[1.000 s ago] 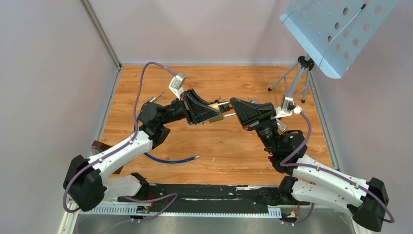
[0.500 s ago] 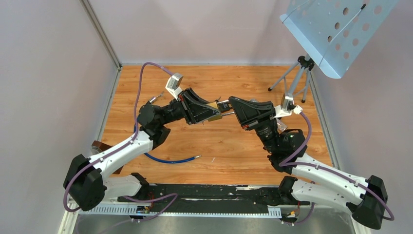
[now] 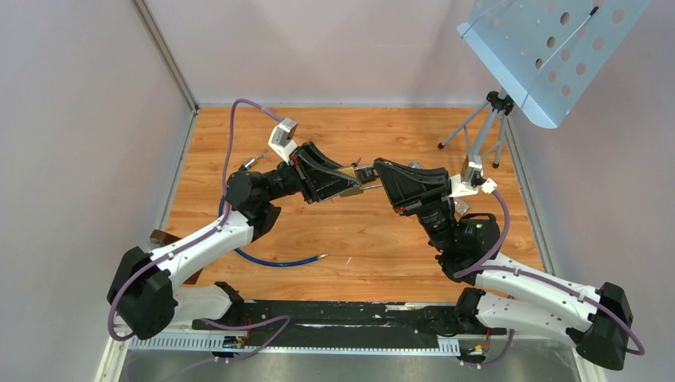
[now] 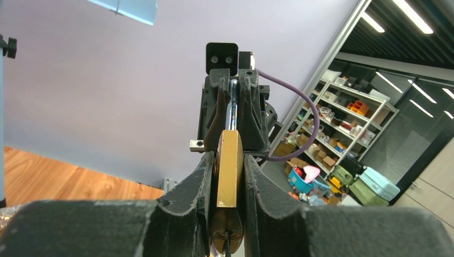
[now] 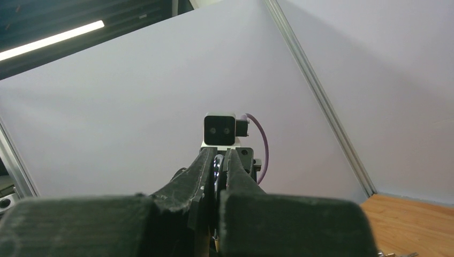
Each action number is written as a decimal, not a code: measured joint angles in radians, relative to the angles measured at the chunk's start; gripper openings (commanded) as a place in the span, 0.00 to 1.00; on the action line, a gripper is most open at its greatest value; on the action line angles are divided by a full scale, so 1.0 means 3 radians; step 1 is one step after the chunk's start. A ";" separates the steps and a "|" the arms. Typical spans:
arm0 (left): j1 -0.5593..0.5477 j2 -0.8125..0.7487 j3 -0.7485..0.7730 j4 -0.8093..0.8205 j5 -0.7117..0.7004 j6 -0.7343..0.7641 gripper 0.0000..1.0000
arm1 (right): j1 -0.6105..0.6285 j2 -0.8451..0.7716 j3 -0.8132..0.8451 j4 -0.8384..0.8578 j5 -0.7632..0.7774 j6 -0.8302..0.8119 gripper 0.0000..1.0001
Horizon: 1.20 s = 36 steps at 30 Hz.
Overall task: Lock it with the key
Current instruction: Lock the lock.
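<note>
Two arms meet in mid-air over the wooden table (image 3: 358, 239), a little toward 12 o'clock from the middle of the overhead view. The left arm comes in from 8 o'clock and the right from 4 o'clock.

My left gripper (image 3: 350, 185) is clamped on the flat faces of a brass padlock (image 4: 229, 166), which is held off the table. My right gripper (image 3: 382, 181) is pinched fully closed on a slim silver piece (image 4: 231, 104) running into the padlock's far end. I take it to be the shackle.

I see three risks:
- **Slipping lock:** turning force could spin the padlock between the left pads.
- **Jammed shackle:** it could bind if the wrists are not in line.
- **Dropped parts:** either grip slipping would drop them to the table.
</note>
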 measured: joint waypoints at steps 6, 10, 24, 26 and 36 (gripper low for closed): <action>0.0006 0.0088 0.0080 0.0159 0.0047 -0.0024 0.00 | 0.0027 0.0065 0.0094 0.0038 -0.0028 -0.0123 0.00; 0.0025 0.0114 0.0228 0.0205 0.0120 -0.0011 0.00 | 0.0028 0.0178 0.0178 0.0193 -0.0132 -0.0196 0.00; 0.0046 0.0132 0.0434 0.0027 0.0284 0.0098 0.00 | 0.0050 0.0329 0.0189 0.0496 -0.0219 -0.0347 0.00; 0.0047 0.0125 0.0434 -0.0005 0.0282 0.0111 0.00 | 0.0050 0.0329 0.0188 0.0488 -0.0196 -0.0346 0.00; 0.0285 -0.0231 0.0135 -0.1230 0.0122 0.0448 0.00 | -0.0214 -0.0352 -0.0228 -0.1311 -0.0664 0.0163 0.66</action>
